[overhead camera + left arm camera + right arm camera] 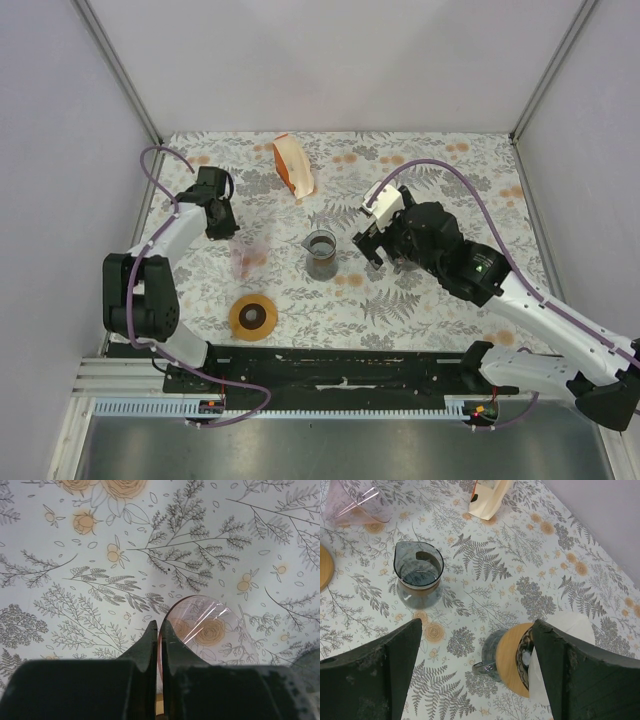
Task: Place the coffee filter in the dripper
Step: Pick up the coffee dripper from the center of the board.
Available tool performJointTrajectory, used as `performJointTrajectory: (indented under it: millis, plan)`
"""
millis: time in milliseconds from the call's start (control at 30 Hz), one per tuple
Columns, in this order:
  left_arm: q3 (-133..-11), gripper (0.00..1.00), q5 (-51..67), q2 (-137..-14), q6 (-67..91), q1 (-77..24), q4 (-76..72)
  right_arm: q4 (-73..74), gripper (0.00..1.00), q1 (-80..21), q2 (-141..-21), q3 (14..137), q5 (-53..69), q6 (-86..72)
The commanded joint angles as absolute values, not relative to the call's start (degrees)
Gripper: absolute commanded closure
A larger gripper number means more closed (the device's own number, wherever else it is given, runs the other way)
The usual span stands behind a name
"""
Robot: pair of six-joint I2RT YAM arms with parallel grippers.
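Note:
The clear pink dripper [246,257] sits tilted on the flowered cloth, left of centre. My left gripper [225,232] is shut on its rim; in the left wrist view the rim runs between the fingertips of the gripper [159,624] and the cone [215,630] lies to the right. The dripper also shows at the top left of the right wrist view [357,505]. A white paper filter [572,625] lies by my right finger, partly hidden behind it. My right gripper [476,625] is open wide and empty above the cloth; it also shows in the top view [368,245].
A glass carafe [320,250] stands mid-table between the grippers, also in the right wrist view [418,572]. A dark glass piece with a wooden collar [512,660] lies under the right gripper. A wooden disc [253,317] lies near the front. An orange-and-cream bag [293,167] lies at the back.

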State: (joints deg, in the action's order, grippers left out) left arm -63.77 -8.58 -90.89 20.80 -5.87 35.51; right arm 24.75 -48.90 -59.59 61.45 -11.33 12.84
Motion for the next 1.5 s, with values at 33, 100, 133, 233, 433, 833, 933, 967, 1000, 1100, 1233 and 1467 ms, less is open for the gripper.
performJointTrajectory:
  millis: [33,100,133,233,433,833,933,967,1000,1100,1233,1467]
  plan:
    - [-66.0,0.98,1.6,-86.4,16.4,-5.9,35.6,23.9,0.02,-48.9,-58.9,61.9,-9.8,12.0]
    - [-67.2,0.98,6.5,-85.6,15.6,-6.0,35.2,24.1,0.02,-49.0,-59.5,62.6,-8.4,11.7]
    - [-67.6,0.98,8.2,-85.3,15.0,-5.9,35.1,24.0,0.02,-48.9,-59.9,63.2,-7.5,11.4]
    - [-67.2,0.98,13.9,-83.6,12.5,-5.9,33.8,23.0,0.02,-49.0,-62.7,65.1,-3.6,9.2]
    - [-67.9,0.98,24.9,-79.8,5.9,-6.0,31.6,21.4,0.02,-48.6,-72.9,73.6,2.3,3.8]
    - [-79.4,0.98,40.1,-76.5,-4.7,-6.9,40.3,21.6,0.04,-45.9,-93.6,93.2,19.3,-4.1]
    - [-80.2,0.98,43.6,-76.6,-3.6,-7.1,40.3,21.6,0.05,-45.8,-96.4,94.1,21.6,-4.9]
    - [-80.5,0.98,44.6,-76.7,-3.2,-7.4,40.2,21.6,0.05,-45.9,-97.1,94.4,22.7,-5.0]
    - [-80.8,0.98,45.6,-76.8,-2.8,-7.5,39.8,21.4,0.07,-45.9,-97.7,94.5,23.9,-5.1]
    - [-81.1,0.98,47.5,-77.1,-1.3,-8.0,38.7,21.2,0.15,-45.9,-99.5,94.8,27.9,-6.1]
    - [-81.1,0.98,48.3,-77.4,-0.6,-8.5,37.4,21.2,0.65,-45.9,-100.1,94.7,27.9,-6.7]
    - [-82.1,0.28,41.5,-77.3,3.2,-8.4,37.4,28.7,1.00,-43.9,-98.3,95.4,21.5,-7.9]
